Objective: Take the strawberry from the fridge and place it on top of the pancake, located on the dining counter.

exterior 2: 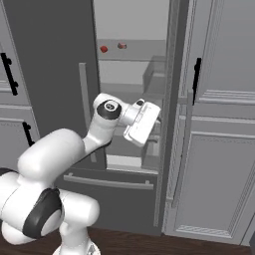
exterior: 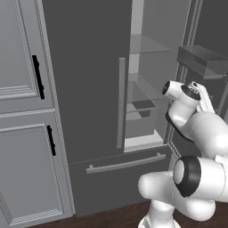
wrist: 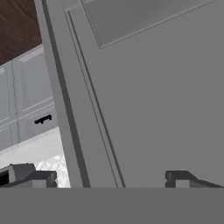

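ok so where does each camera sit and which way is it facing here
Left base view: behind the arm to its left, facing the fridge with its right door open; arm at lower right.
Right base view: behind to its right, facing the same opening; the strawberry sits on a shelf, arm from lower left.
Hand view: on the hand, close along a grey fridge panel; the gripper is open.
Both base views share the fridge and arm.

Light-grey panelled cabinet doors (exterior: pixel 20 133) with short black bar handles (exterior: pixel 38 76) stand at the left, and matching tall light-grey panelled cabinets (exterior 2: pixel 219 149) at the right. Below them runs a dark brown wooden floor (exterior 2: pixel 129 244). A small paler pinkish lump (exterior 2: pixel 122 46) sits on a shelf.
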You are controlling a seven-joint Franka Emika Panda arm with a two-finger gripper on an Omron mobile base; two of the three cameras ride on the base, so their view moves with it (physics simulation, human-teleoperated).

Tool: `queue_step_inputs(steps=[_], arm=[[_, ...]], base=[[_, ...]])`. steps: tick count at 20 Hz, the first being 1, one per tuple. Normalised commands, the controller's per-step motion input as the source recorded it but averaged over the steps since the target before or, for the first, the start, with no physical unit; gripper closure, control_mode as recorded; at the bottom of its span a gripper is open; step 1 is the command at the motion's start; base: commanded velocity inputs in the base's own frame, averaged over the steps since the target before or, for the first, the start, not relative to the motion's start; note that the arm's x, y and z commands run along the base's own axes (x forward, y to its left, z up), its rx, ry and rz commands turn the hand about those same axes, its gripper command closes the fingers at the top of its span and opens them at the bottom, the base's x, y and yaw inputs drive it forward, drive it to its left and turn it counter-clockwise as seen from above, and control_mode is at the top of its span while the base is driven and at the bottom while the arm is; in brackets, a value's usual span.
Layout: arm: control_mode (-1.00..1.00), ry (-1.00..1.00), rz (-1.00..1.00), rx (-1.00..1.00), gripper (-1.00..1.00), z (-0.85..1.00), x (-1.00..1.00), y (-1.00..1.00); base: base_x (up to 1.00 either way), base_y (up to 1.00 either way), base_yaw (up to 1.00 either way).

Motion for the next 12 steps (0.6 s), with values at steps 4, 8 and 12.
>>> queue_step_inputs(steps=[4,8,12], arm=[[-1.00,0.09,0.10,-0.11,-1.00,0.00,0.00,0.62],[-1.00,0.04,0.05,-0.09,-1.00,0.00,0.00,0.97],[-1.00,-0.06,0.00,0.00,-1.00,-0.07,0.03,0.90]], base=[[0.00,0.00,0.00],[0.00,0.00,0.00],[0.00,0.00,0.00]])
